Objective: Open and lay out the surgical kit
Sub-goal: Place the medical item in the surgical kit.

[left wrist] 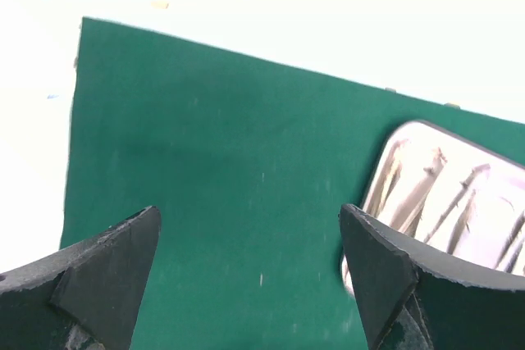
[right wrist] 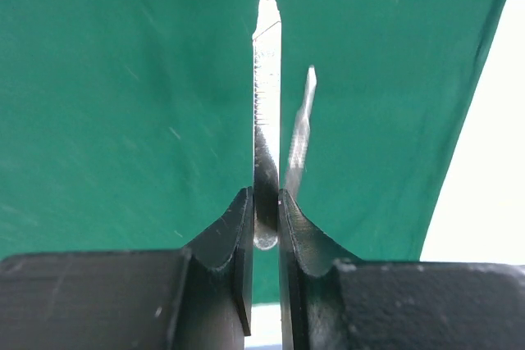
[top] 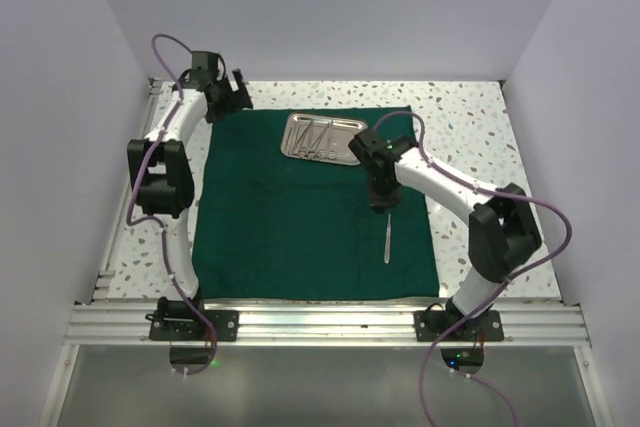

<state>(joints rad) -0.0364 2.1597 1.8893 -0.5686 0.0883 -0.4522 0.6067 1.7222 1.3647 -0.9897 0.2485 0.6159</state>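
- Cloth: dark green square cloth wrap (top: 300,227), unfolded and spread flat on the worktop (top: 460,117); far right corner slightly rumpled.
- Tray: shiny rectangular steel tray (top: 320,137), resting on the wrap by its far edge, just right of middle; slim steel instruments (left wrist: 435,194) lie inside, side by side.
- Scalpel handle: slim steel scalpel handle, pinched at one end in the right hand (right wrist: 265,202), over the wrap's right part, pointing toward the far edge.

Plain white walls (top: 330,7) enclose a brightly lit, speckled tabletop (top: 460,107).
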